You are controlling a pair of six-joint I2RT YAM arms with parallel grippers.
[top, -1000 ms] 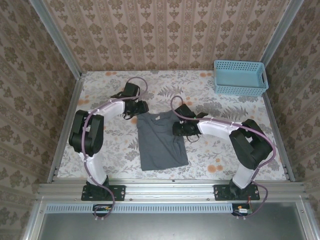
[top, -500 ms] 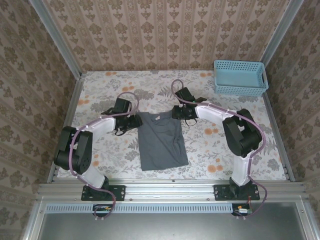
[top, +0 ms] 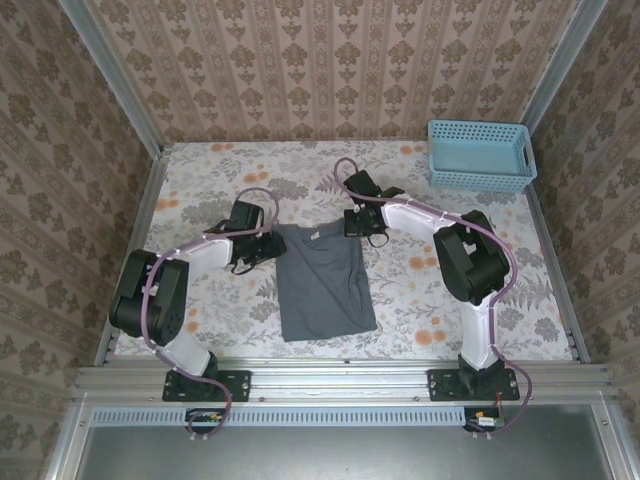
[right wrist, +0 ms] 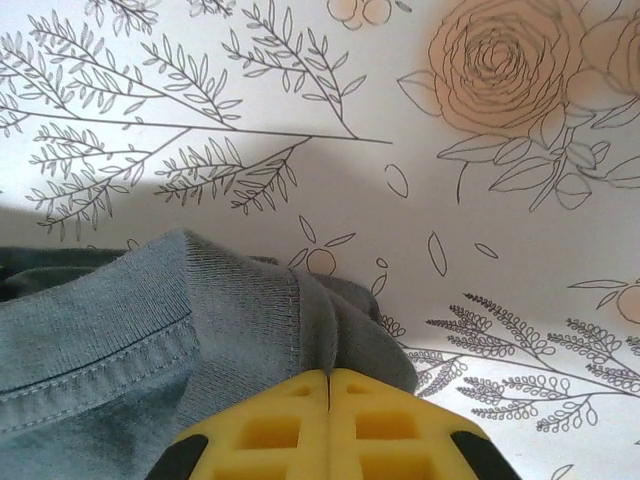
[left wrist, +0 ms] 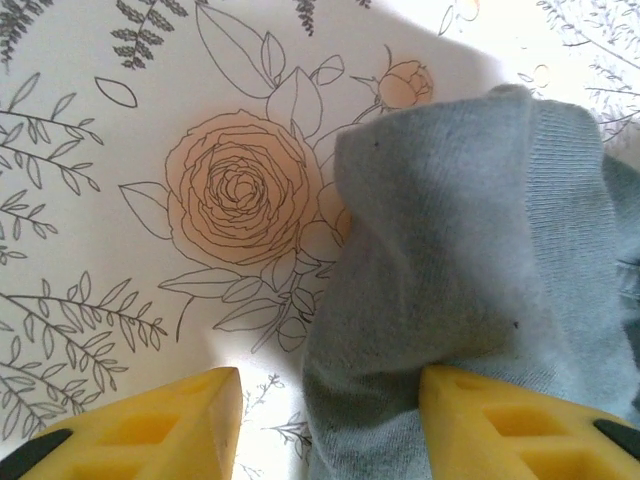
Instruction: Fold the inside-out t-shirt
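Observation:
The inside-out t-shirt [top: 322,282] lies flat as a dark grey rectangle in the middle of the table, collar end far from the arm bases. My right gripper [top: 353,226] is at its far right corner. In the right wrist view the yellow fingers [right wrist: 290,425] are pressed together, pinching a ridge of the shirt's fabric [right wrist: 230,310] beside the collar seam. My left gripper [top: 268,246] is at the far left corner. Its yellow fingers [left wrist: 150,430] stand apart, with the shirt's edge [left wrist: 470,250] bunched between them against the right-hand finger.
A light blue perforated basket [top: 480,155] stands at the far right corner of the floral tablecloth [top: 200,300]. Patterned walls close in the back and both sides, and a metal rail [top: 340,380] runs along the near edge.
The right arm swung from the shirt's right edge up to its far right corner and its jaws shut on the fabric. The left arm dropped to the far left corner.

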